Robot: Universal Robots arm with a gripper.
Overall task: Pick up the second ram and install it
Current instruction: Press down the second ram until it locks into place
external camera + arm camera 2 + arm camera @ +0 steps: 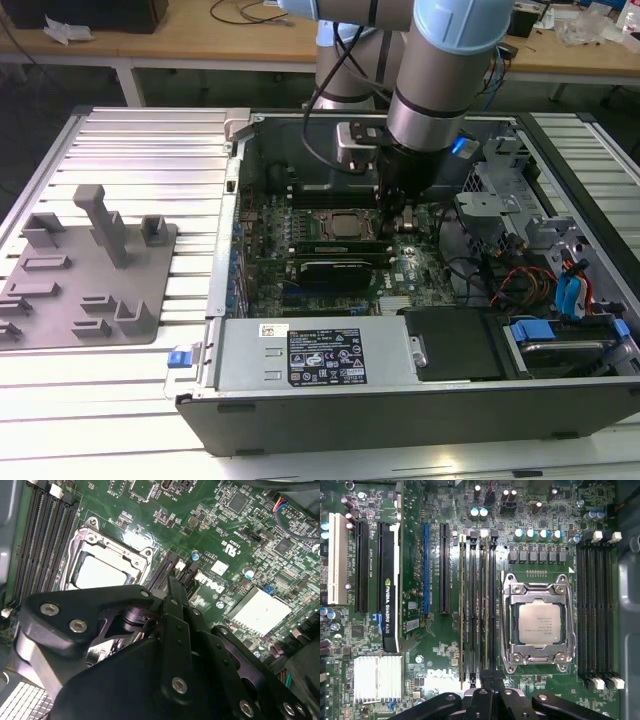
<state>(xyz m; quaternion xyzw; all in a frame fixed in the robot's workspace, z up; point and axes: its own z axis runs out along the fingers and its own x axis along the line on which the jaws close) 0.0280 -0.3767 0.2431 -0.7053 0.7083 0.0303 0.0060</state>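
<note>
Open computer case [300,370] walls ringing the motherboard [445,645], drive cage [500,190] and cables [520,280] crowding the exterior view's right, graphics card [390,605] upright beside memory slots [477,605], processor socket [537,622] low and flat, bench [130,140] open around the grey fixture [85,275].

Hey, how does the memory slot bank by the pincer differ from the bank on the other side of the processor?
The bank by the pincer appears to hold two green sticks on edge; the far bank has empty slots. The pincer sits at one end of the first bank, away from the far bank. The far bank lies by the case wall. Both have four long black slots flanking the processor.
</note>
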